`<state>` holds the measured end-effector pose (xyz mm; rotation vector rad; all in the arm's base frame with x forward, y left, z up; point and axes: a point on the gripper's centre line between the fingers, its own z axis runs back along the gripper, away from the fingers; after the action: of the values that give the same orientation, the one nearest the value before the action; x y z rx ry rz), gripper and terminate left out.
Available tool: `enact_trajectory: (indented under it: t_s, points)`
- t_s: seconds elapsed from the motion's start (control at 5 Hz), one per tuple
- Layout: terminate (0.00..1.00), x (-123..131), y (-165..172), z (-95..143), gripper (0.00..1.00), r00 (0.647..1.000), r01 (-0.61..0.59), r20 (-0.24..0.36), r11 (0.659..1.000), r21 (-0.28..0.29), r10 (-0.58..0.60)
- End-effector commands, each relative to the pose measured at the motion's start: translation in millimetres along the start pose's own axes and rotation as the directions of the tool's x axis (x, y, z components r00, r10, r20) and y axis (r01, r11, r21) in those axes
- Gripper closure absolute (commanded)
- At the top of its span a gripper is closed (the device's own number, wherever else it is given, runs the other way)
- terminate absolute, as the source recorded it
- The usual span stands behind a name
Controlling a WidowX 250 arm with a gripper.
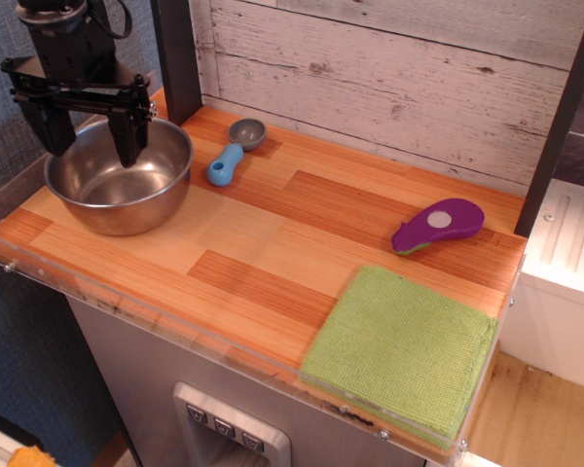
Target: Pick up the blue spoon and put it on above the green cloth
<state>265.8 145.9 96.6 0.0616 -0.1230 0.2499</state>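
The blue spoon [232, 154] lies on the wooden counter at the back left, its grey bowl toward the wall and its light-blue handle toward the front. The green cloth [404, 350] lies folded at the front right corner of the counter. My gripper [90, 131] hangs over the steel bowl at the far left, its two black fingers spread apart and empty. It is well to the left of the spoon and far from the cloth.
A steel bowl [165, 199] stands at the counter's left end under the gripper. A purple oval toy [438, 226] with a white spot lies behind the cloth. A plank wall [389, 78] bounds the back; a dark post [177, 53] stands behind the bowl.
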Motion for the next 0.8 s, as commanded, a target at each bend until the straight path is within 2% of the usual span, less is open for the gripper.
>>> enact_trajectory:
  t_s: [0.0, 0.6]
  points:
    - [0.0, 0, 0, 0, 0.0, 1.0, 0.0, 0.0, 1.0, 0.0, 0.0]
    - [0.0, 79, -29, 26, 0.0, 0.996, 0.012, 0.091, 1.0, -0.026, -0.01]
